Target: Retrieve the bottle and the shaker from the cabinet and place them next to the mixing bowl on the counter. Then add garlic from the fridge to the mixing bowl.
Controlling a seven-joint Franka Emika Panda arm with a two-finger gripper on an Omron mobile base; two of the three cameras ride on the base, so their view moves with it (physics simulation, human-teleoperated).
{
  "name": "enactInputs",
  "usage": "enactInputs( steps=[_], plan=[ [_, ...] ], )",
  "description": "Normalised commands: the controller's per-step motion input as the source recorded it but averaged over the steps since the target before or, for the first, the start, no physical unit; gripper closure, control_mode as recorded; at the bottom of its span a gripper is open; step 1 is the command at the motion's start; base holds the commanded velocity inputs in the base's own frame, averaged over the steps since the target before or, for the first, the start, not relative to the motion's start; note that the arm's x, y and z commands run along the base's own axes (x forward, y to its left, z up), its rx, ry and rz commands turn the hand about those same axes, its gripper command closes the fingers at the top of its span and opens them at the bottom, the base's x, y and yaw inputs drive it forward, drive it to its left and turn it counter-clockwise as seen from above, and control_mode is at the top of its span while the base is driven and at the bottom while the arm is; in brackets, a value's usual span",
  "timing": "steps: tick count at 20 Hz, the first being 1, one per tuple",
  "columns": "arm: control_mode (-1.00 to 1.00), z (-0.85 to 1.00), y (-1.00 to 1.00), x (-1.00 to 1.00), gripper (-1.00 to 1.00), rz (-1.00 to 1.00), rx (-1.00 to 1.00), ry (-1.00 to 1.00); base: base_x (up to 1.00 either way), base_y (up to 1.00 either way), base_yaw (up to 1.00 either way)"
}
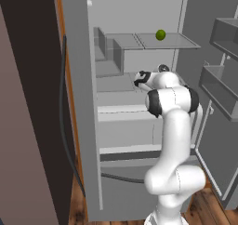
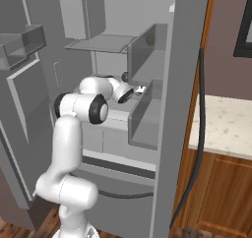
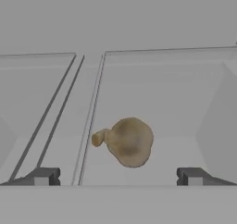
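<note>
Open fridge [image 1: 139, 15] interior, pale grey | garlic [image 3: 126, 141] on shelf, ahead of fingers [image 3: 44, 176] | fingers spread wide, likely lined up for grasping.

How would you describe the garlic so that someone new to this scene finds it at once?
Start at the open grey fridge and follow the white arm to its gripper, reaching inside. The garlic lies on the lower shelf just ahead of the open fingertips. It is a lumpy tan bulb with a short stem, unlike the round green fruit on the glass shelf above.
</note>
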Motion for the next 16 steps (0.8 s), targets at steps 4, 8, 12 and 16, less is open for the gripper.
enactInputs(
  steps=[4,8,12,16],
  plan=[
    [-1.00,-0.11,-0.07,0.33,-1.00,0.00,0.00,0.00,0.00,0.00,0.00],
    [-1.00,-0.14,-0.01,0.33,-1.00,0.00,0.00,0.00,0.00,0.00,0.00],
    [-1.00,-0.15,0.00,0.32,-1.00,0.00,0.00,0.00,0.00,0.00,0.00],
    [-1.00,-0.13,0.00,0.27,-1.00,0.00,0.00,0.00,0.00,0.00,0.00]
  ],
)
